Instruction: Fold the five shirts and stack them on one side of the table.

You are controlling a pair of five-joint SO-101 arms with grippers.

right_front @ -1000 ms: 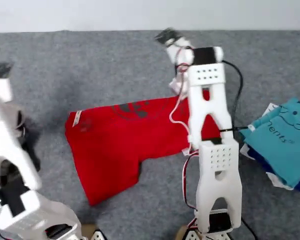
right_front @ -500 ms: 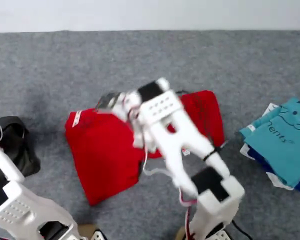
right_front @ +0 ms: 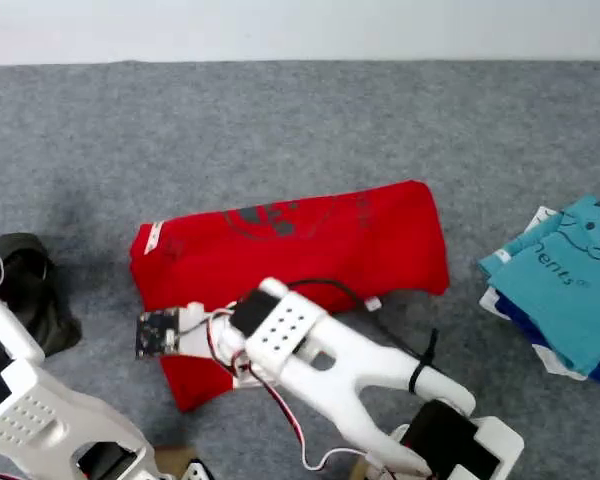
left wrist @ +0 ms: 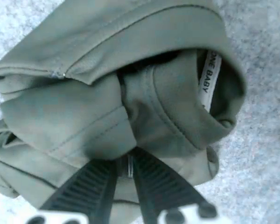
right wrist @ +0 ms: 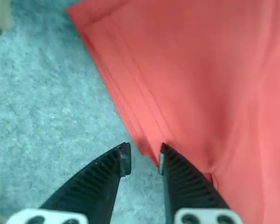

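A red shirt (right_front: 310,245) lies partly folded across the middle of the grey table. My right arm stretches low over its near-left part, with the right gripper (right_front: 145,337) at that part's near edge. In the right wrist view the right gripper (right wrist: 143,158) is narrowly open, its tips astride the layered hem of the red shirt (right wrist: 214,70). A crumpled olive-green shirt (right_front: 35,290) sits at the table's left edge. My left gripper (left wrist: 126,170) is shut on a fold of this olive-green shirt (left wrist: 107,93).
A stack of folded shirts (right_front: 565,285), teal on top of blue, rests at the right edge of the table. Bare grey cloth (right_front: 280,120) covers the far half. My left arm (right_front: 25,420) fills the near-left corner.
My right arm swung from the far side of the red shirt across it to its near-left edge. The shirt's upper part now lies as a flat band. My left arm dropped lower at the left.
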